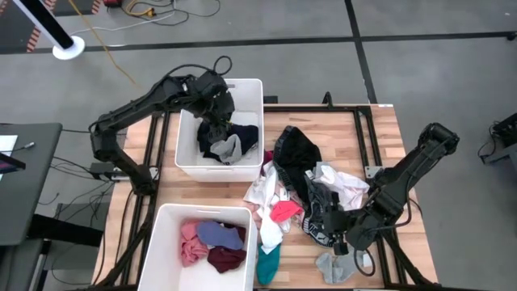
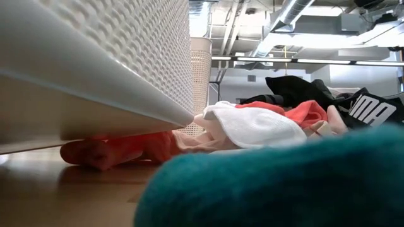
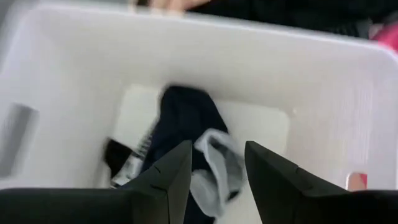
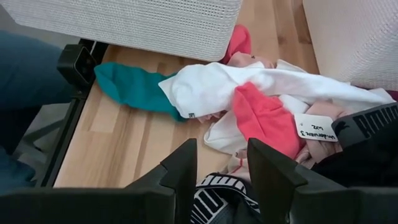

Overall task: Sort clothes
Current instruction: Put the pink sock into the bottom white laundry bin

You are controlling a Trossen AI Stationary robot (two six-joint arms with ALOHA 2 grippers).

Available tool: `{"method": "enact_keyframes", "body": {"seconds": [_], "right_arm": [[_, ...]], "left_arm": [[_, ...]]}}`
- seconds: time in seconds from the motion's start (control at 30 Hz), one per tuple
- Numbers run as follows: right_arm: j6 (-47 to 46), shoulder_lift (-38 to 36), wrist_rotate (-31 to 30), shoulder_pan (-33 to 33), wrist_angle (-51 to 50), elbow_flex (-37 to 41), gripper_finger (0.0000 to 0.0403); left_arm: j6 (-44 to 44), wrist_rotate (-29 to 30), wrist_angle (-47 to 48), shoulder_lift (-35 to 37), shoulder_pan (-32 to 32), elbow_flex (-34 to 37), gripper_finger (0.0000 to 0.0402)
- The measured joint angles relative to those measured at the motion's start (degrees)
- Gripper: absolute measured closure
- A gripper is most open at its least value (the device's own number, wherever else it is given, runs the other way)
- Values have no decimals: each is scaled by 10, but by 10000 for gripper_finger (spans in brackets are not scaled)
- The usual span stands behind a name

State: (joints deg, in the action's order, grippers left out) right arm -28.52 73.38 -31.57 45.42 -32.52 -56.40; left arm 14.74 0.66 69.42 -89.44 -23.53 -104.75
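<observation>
My left claw (image 1: 216, 121) hangs parted and empty over the far bin (image 1: 242, 86), dark clothes (image 1: 229, 139) inside it.
My right claw (image 1: 338, 229), parted, sits well above the table pile (image 1: 300, 184); closing there would catch nothing.

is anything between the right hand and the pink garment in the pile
Nothing visible. The right hand, part open, points at the pink garment on top of the pile; a black printed garment lies beneath its fingers, not in between.

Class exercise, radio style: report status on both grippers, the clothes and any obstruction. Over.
Left gripper part open, empty, over the far bin of dark clothes. Right gripper part open, well above the mixed pile. Nothing blocking.
</observation>
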Motion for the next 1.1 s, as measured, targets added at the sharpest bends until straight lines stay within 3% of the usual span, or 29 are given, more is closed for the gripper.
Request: {"method": "enact_keyframes", "body": {"seconds": [0.13,0.3,0.6,0.77,1.1], "right_arm": [[4,0,0,-5,0,0,247],[12,0,0,-6,0,0,247],[20,0,0,-6,0,0,247],[20,0,0,-14,0,0,247],[42,35,2,-48,7,0,247]], "left_arm": [[-5,37,-9,20,47,-35,259],[-12,40,-40,53,124,-51,259],[-26,40,-89,80,309,-51,259],[-28,88,-89,69,402,-51,259],[-30,137,-156,68,514,29,259]]}}
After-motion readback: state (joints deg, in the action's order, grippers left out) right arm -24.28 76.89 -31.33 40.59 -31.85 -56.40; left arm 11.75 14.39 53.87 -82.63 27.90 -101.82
